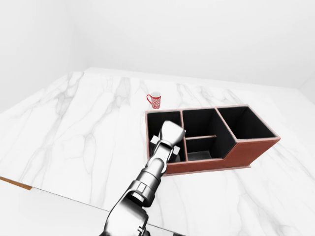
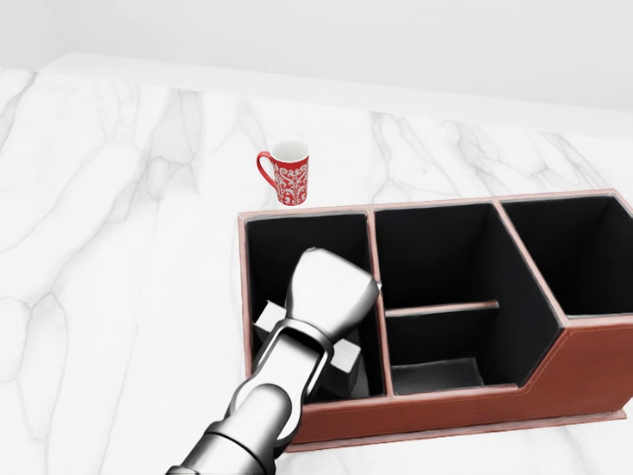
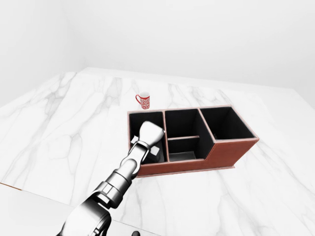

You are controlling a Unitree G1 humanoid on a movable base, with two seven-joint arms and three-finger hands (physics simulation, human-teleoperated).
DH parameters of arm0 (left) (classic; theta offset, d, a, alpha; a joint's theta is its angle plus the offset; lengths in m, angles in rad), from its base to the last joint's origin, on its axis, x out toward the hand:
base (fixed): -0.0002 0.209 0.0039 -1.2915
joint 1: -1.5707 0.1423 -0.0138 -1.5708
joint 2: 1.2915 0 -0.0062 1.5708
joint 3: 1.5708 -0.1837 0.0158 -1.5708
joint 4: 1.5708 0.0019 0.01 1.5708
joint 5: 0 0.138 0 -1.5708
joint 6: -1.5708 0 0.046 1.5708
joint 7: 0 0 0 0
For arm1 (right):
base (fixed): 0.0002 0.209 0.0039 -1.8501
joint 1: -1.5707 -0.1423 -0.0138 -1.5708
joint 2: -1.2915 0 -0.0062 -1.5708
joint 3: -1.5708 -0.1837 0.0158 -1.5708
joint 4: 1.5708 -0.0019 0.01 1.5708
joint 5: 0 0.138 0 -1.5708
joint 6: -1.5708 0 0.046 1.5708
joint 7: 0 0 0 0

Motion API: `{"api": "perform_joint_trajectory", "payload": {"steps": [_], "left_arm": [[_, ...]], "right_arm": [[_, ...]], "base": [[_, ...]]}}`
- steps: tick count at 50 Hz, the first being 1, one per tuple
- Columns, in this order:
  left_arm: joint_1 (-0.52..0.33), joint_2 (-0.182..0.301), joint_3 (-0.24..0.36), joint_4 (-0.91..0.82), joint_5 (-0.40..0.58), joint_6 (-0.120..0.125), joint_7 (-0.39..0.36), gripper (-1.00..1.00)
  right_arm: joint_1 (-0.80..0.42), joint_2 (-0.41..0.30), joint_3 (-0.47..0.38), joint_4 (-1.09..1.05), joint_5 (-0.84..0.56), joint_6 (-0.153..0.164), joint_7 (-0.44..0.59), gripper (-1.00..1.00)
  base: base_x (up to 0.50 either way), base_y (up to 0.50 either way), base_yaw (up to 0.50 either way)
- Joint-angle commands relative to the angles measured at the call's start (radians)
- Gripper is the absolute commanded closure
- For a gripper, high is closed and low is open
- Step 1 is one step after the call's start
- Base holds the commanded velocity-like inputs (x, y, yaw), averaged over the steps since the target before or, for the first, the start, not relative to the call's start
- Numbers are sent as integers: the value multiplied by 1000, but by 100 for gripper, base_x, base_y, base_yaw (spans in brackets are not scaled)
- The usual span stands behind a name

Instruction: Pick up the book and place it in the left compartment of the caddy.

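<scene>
A reddish-brown caddy (image 2: pixel 584 368) with black compartments stands on the white marble table (image 2: pixel 119 247). My left hand (image 2: pixel 331 287) reaches down into its left compartment (image 2: pixel 297 242). The silver back of the hand hides the fingers. The white ends of the hand's own body stick out on both sides under the wrist, low inside that compartment. The left-eye view shows the same: left hand (image 1: pixel 170 135) over the caddy's left compartment. My right hand is in no view.
A red patterned mug (image 2: pixel 288 172) stands on the table just above the caddy's upper left corner. The caddy's middle section has a low divider (image 2: pixel 440 309), and a larger bin (image 2: pixel 584 247) lies at the right. A white wall closes off the table's top edge.
</scene>
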Motion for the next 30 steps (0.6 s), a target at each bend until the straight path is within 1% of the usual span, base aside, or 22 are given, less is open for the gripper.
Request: {"api": "perform_joint_trajectory", "payload": {"steps": [1,7,10,14,19,25,27,29,30], "left_arm": [[-67,0,6,146,-50,0,100,100],[-82,-3,0,192,-64,0,123,100],[-74,-3,-11,182,-58,0,111,100],[-78,-1,-12,185,-55,0,109,100],[-109,0,1,257,-69,0,147,100],[-106,4,-3,262,-76,0,152,100],[-108,7,-4,262,-77,0,148,80],[-109,11,-3,256,-79,0,146,31],[-109,12,-2,255,-81,0,147,14]], "right_arm": [[1,3,1,-1,-7,0,5,-100],[-1,7,7,1,-13,0,11,-100],[1,5,4,-5,-9,0,8,-100],[0,8,6,-5,-13,0,9,-100],[1,7,4,-4,-10,0,9,-100],[-1,10,9,1,-17,0,12,-100],[0,9,8,-1,-15,0,11,-100],[0,9,8,0,-15,0,10,-100],[0,10,9,0,-16,0,11,-100]], "base": [[0,0,0],[0,0,0],[0,0,0],[0,0,0],[0,0,0],[0,0,0],[0,0,0],[0,0,0],[0,0,0]]}}
